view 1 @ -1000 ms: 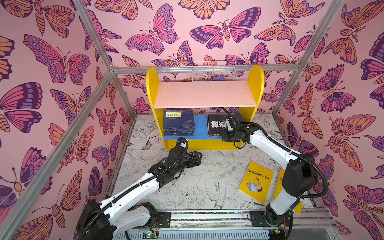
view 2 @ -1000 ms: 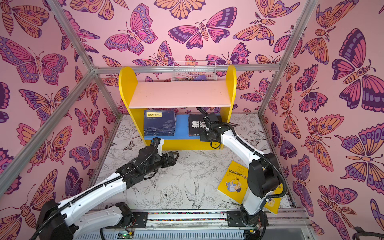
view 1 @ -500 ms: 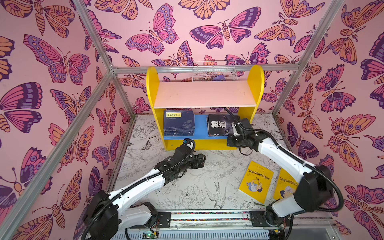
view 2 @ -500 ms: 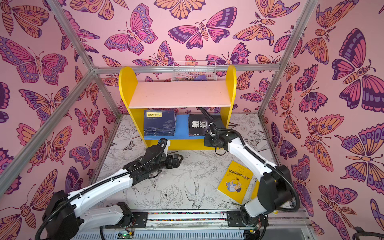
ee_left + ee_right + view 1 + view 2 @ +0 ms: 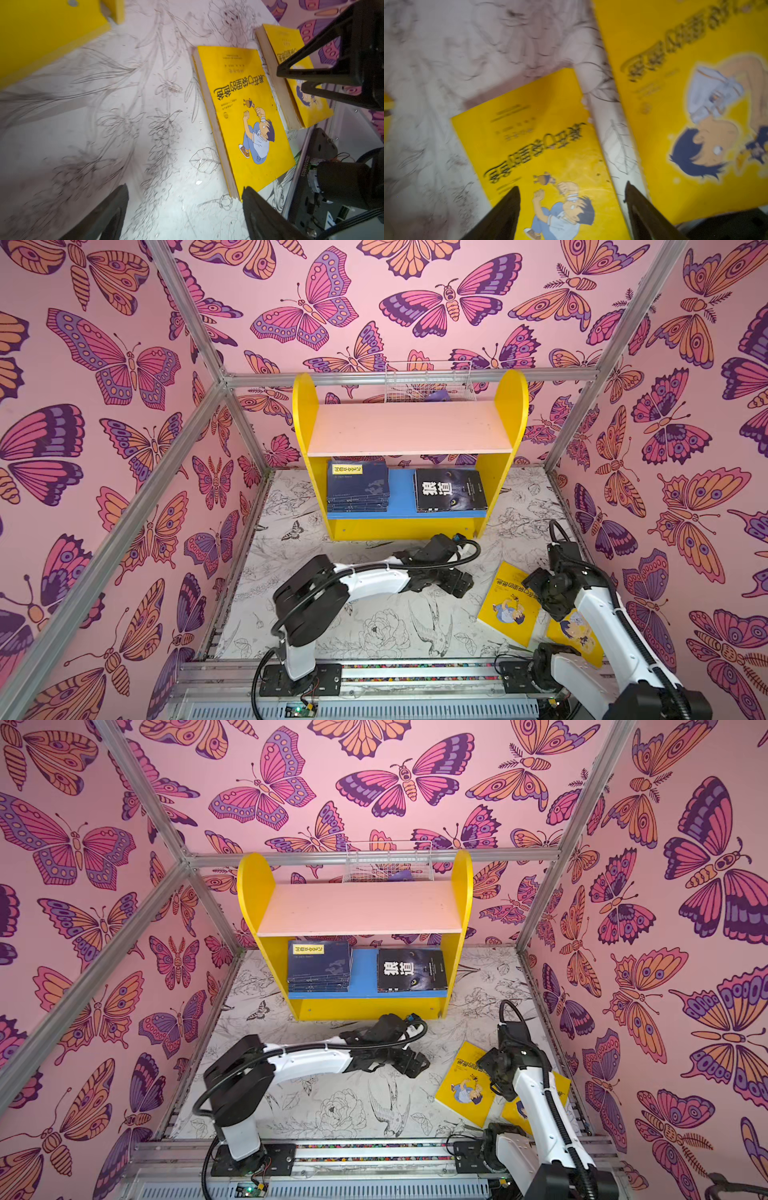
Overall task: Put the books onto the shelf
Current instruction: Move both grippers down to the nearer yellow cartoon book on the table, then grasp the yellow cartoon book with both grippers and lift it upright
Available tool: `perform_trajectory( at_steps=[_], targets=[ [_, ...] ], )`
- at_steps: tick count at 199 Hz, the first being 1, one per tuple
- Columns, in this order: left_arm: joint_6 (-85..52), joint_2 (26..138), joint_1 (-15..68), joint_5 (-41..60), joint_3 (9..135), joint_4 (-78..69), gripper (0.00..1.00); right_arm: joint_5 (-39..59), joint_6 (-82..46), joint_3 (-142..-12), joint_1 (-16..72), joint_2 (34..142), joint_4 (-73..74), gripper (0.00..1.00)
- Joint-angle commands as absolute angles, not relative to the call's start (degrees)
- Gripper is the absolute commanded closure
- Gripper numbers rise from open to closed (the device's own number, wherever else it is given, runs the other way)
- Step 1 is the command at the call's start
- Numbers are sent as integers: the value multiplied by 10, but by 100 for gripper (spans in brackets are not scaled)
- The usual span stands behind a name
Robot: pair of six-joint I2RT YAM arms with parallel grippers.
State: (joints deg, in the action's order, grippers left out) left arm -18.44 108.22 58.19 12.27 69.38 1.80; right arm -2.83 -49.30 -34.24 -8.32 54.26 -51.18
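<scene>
The shelf (image 5: 409,429) (image 5: 359,907) stands at the back. On its blue lower board lie a stack of navy books (image 5: 358,485) (image 5: 319,965) and a black book (image 5: 450,489) (image 5: 411,969). Two yellow books lie flat on the floor at the right, one (image 5: 509,603) (image 5: 245,116) (image 5: 542,145) nearer the middle, the other (image 5: 575,632) (image 5: 295,79) (image 5: 695,104) partly under the right arm. My left gripper (image 5: 457,578) (image 5: 185,188) hangs open just left of the nearer yellow book. My right gripper (image 5: 540,593) (image 5: 572,185) is open and empty above that same book.
A white wire basket (image 5: 428,381) sits behind the shelf's top board. Butterfly-patterned walls with metal frame bars close in the floor on three sides. The arm bases stand on a metal rail (image 5: 415,672) along the front edge.
My right gripper let go of the black book on the lower board, opened and pulled back over the yellow books. My left arm swung right toward the nearer yellow book.
</scene>
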Motion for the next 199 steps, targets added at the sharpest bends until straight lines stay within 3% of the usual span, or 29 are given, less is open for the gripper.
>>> perform_trajectory(
  at_steps=[1,36,61,99,128,199],
  targets=[
    [-124,1133,597,138,747,44,11,-17,-502,-318,-111,540,-549,13],
    [-99,1202,605,147,814,82,10,98,-466,-260,-114,584,-449,13],
    [-100,1223,606,151,825,91,10,222,-443,-239,-111,636,-348,21],
    [-102,1224,605,137,808,95,10,324,-447,-251,-58,663,-236,26],
    [-108,1220,597,126,790,97,12,340,-452,-273,-11,658,-196,27],
    [-109,1238,588,142,775,98,24,359,-476,-272,-9,588,-99,28]
  ],
)
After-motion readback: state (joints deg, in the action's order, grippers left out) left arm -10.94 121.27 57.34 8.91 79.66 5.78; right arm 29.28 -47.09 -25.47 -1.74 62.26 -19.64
